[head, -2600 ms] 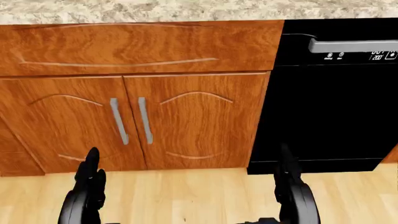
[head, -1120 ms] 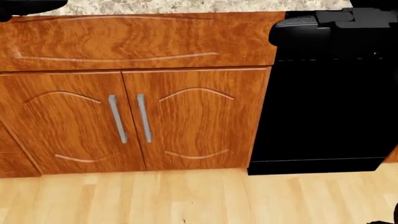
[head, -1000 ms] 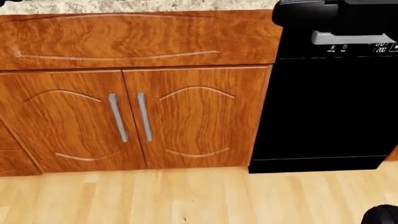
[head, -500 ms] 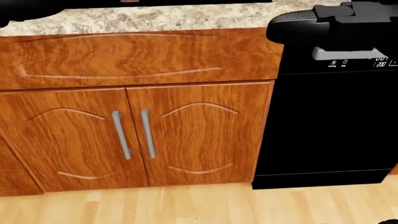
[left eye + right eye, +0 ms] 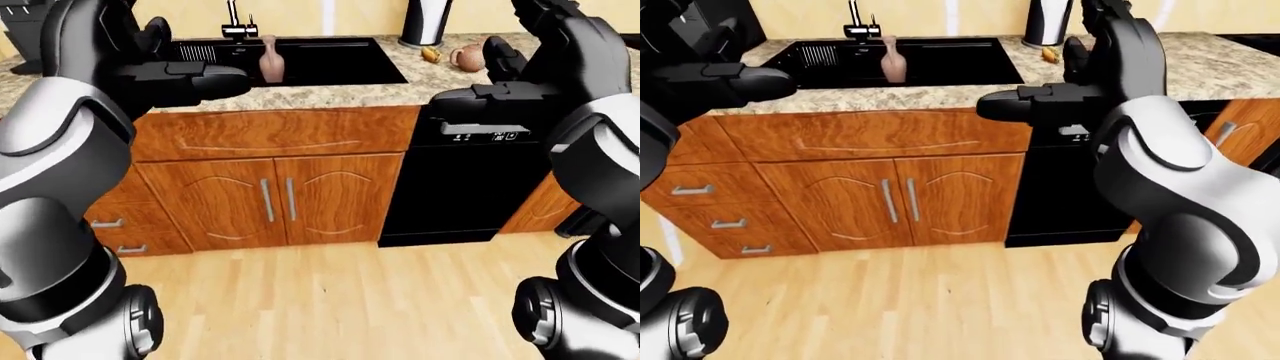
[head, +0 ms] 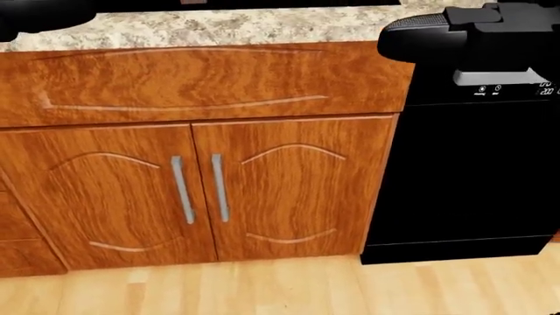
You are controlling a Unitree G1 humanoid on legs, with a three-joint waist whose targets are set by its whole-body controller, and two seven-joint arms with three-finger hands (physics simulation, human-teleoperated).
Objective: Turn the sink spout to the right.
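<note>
Granite counter (image 5: 330,95) w/ jug (image 5: 468,57), fruit (image 5: 431,54)

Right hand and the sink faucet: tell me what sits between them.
In the left-eye view, between the right hand and the faucet lie the black sink basin, a pink vase inside it, and speckled countertop.

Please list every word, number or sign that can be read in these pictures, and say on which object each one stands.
"200", only partly legible and cut off at the head view's right edge: on the dishwasher control panel, below its handle.
Two small round symbols with tiny captions beside it: too small to read.
Small white marks on the same panel in the left-eye view: blurred, not readable.
No other text shows anywhere, except a partly legible row of digits just above "200".
</note>
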